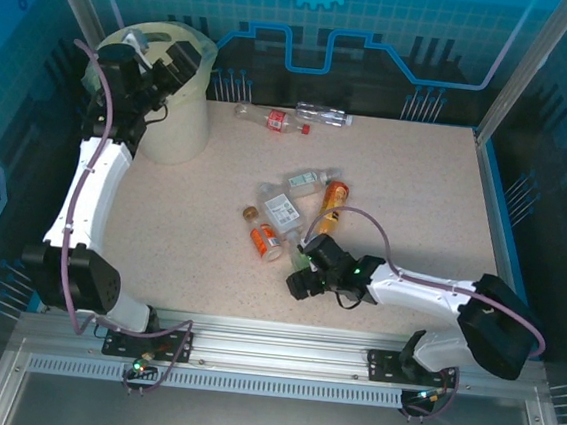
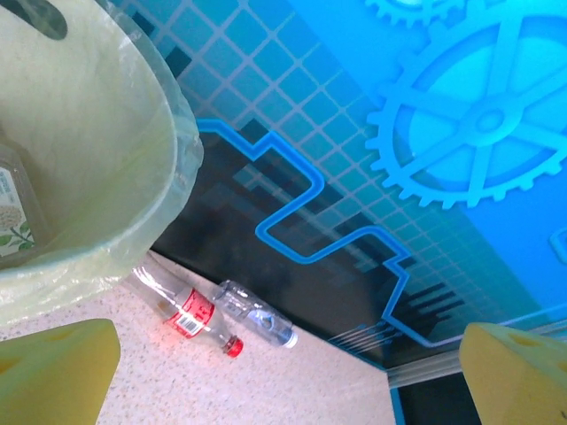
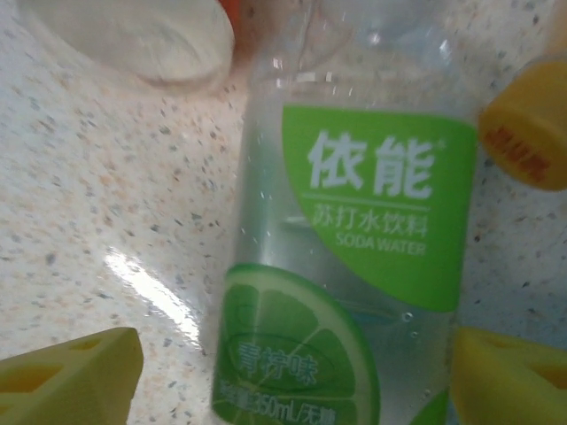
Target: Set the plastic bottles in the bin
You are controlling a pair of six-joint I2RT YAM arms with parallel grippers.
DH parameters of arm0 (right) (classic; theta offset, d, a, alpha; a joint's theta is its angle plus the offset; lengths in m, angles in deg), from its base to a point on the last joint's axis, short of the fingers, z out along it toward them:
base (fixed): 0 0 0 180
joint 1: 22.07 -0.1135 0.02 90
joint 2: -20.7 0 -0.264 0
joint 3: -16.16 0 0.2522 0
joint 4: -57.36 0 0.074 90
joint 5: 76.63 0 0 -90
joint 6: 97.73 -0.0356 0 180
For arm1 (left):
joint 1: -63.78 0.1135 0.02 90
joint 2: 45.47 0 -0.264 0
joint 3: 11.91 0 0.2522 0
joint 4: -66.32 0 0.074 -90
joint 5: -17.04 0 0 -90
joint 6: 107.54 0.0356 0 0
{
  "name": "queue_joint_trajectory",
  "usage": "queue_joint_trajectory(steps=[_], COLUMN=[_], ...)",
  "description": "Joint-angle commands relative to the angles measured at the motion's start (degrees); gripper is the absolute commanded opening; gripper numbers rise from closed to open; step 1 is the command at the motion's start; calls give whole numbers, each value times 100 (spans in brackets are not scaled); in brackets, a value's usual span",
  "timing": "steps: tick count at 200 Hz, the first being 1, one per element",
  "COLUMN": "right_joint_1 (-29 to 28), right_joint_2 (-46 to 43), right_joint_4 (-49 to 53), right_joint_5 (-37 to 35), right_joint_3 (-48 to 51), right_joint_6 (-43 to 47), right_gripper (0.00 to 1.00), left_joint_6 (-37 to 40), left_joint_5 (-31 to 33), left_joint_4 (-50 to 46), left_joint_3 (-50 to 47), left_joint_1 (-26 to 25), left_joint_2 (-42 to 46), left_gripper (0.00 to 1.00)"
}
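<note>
Near edge: aluminium rail (image 1: pixel 270 357) carrying both arm bases. Speckled beige tabletop (image 1: pixel 159 251), boxed in by blue panel walls (image 1: pixel 540 56) with a gear graphic (image 2: pixel 478 115) at the back.

Low at the near end of the bottle cluster, right gripper (image 1: pixel 302 278): yellow fingers (image 3: pixel 71 376) spread either side of a green-labelled soda water bottle (image 3: pixel 354 266) lying flat, with a gap on one side, not clamped. Label print and lime picture readable from the right wrist; from above just a green sliver.

Mid-table: orange-labelled bottle (image 1: pixel 266 241), white-labelled bottle (image 1: pixel 282 210), orange-liquid bottle (image 1: pixel 335 194).

Far edge: red-labelled bottle (image 1: pixel 272 120) just beside a clear bottle (image 1: pixel 323 114).

Far left: bin (image 1: pixel 195 114), with left gripper (image 1: pixel 182 62) over its rim, fingers wide, nothing between. From the left wrist, a labelled bottle (image 2: pixel 13 212) inside the bin.
</note>
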Motion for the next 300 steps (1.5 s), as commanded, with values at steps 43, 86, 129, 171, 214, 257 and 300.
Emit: queue_joint_trajectory(steps=[43, 86, 129, 171, 214, 257, 300], right_joint_1=[-603, -604, -572, -252, 422, 841, 994], right_joint_2=[378, -174, -942, -1351, -1537, -1358, -1006], right_joint_4=[351, 469, 179, -296, -1778, -2271, -2584], right_joint_5=[-1054, -1232, -1121, -965, -310, 219, 760], right_joint_3=[-148, -56, -133, -254, 73, -37, -332], right_joint_6=[-261, -118, 420, 604, 358, 447, 581], right_gripper=[69, 53, 44, 42, 40, 38, 38], left_joint_6=[810, 928, 1159, 792, 501, 74, 134], left_joint_5=[114, 69, -200, -803, -1013, -952, -1005], left_joint_4=[-299, -364, -353, -180, 285, 306, 744], left_joint_3=[-72, -46, -64, -367, -1282, -2319, -3121], left_joint_1=[-497, -693, -965, -1087, -1213, -1689, -2467], left_joint_2=[326, 199, 63, -11, 272, 689, 1021], left_gripper=[99, 99, 99, 99, 99, 99, 99])
